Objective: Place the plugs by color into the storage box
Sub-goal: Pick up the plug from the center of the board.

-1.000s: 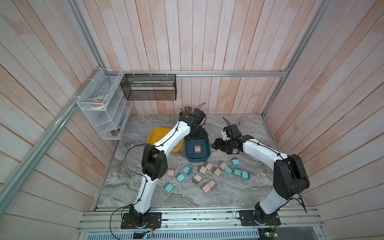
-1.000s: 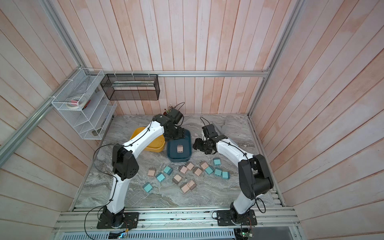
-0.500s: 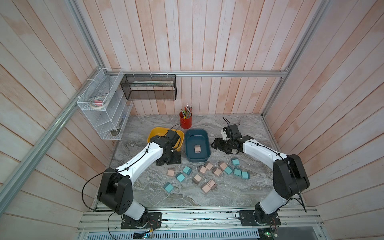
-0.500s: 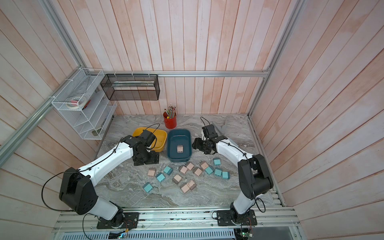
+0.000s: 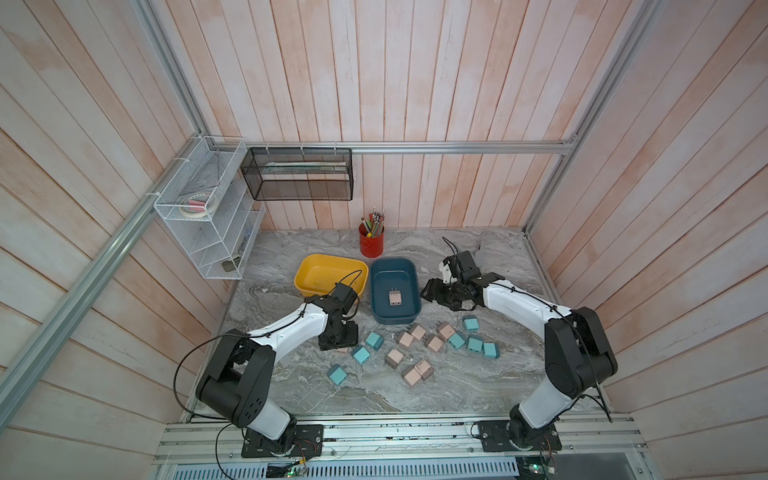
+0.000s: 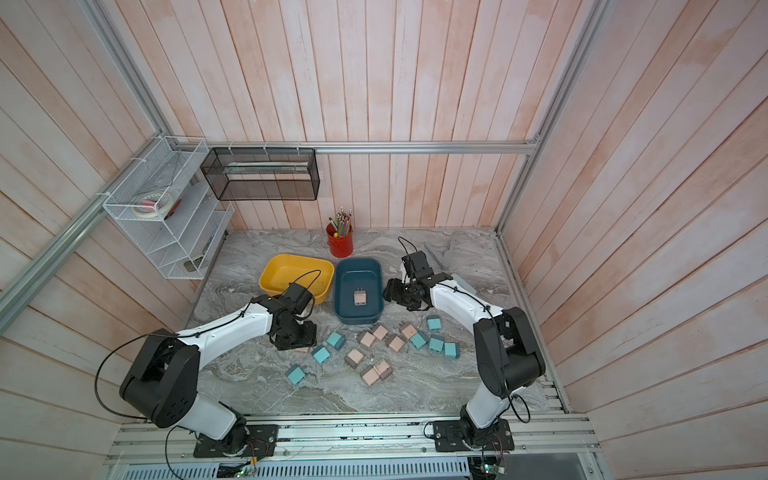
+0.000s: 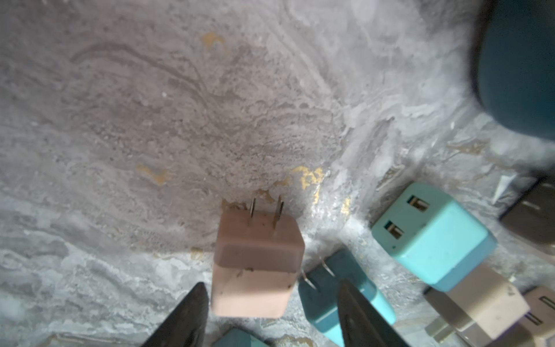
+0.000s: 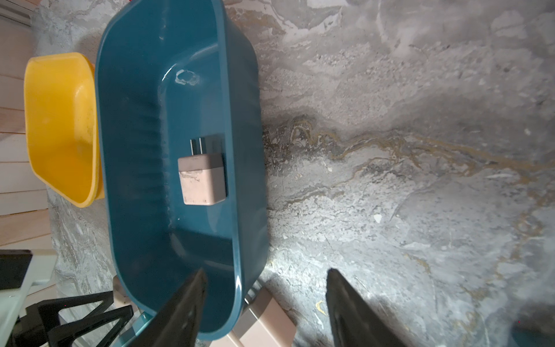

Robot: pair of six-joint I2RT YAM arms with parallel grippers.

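I had the left pincer (image 7: 271,283) down low over the surface (image 7: 150,120), its fingers spread, with a pink plug (image 7: 256,264) lying between them and clear of both, prongs pointing away from the pincer. Nothing was gripped yet.

My worry was the teal plug (image 7: 350,266) just beside the pink one, partly under one finger. If I closed from there, I judged that finger could land on the teal plug or drag it in, giving a skewed or double grab. The pink plug also sat nearer the other finger, so closing might shove it sideways first.

The blue storage box (image 5: 393,260) stood near, beyond the pincer, with one pink plug (image 5: 395,298) already inside. The yellow storage box (image 5: 328,276) beside it looked empty.

The right pincer (image 8: 265,270) hung open and empty beside the blue box's rim, so a careless lift toward the box risked crowding it.
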